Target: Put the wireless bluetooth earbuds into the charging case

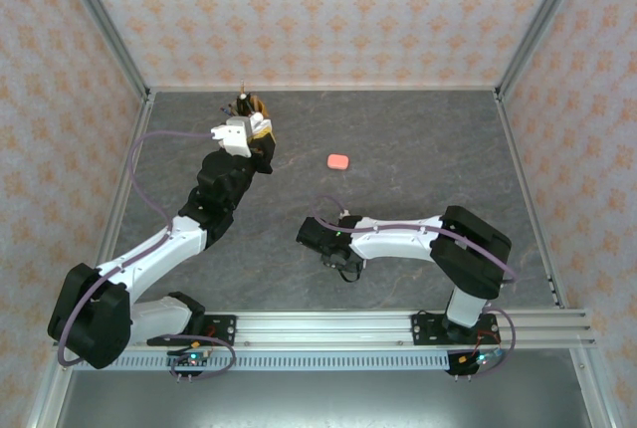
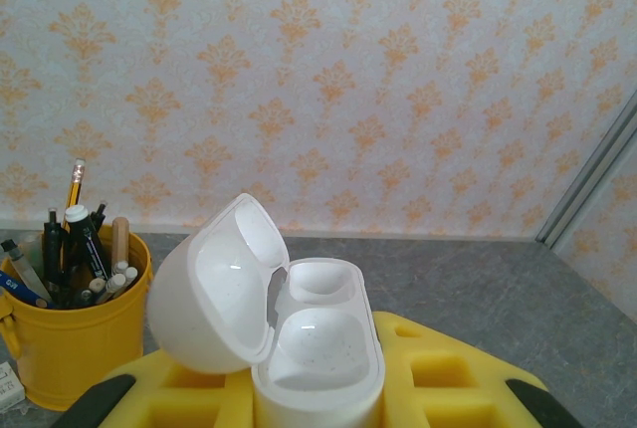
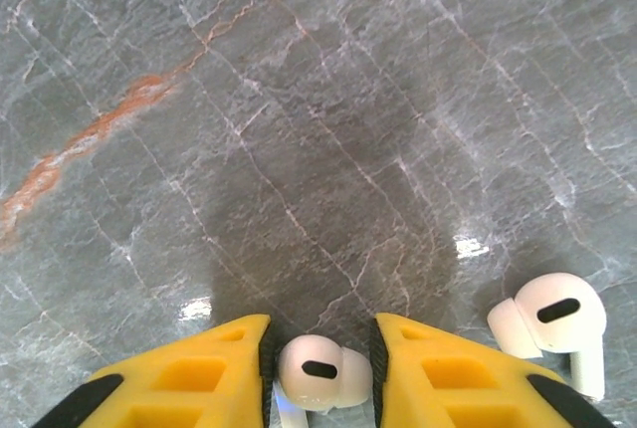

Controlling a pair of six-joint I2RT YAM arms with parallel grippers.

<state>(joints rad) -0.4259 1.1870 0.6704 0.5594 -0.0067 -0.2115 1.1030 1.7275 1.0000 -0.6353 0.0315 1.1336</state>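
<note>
The left arm (image 1: 164,244) stretches far forward. Its pincer (image 2: 318,373) is clamped on an open white charging case (image 2: 317,338), which it holds upright. The right arm (image 1: 398,237) folds leftward with its wrist low. Its pincer (image 3: 320,333) points down, fingers (image 3: 438,373) close on either side of a white earbud (image 3: 323,373); whether they press it is unclear.

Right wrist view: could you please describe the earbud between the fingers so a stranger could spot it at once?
On the grey marble-patterned table, find the two yellow fingers at the picture's bottom edge. The small white earbud lies between them; its white twin lies outside, right of both fingers.
</note>
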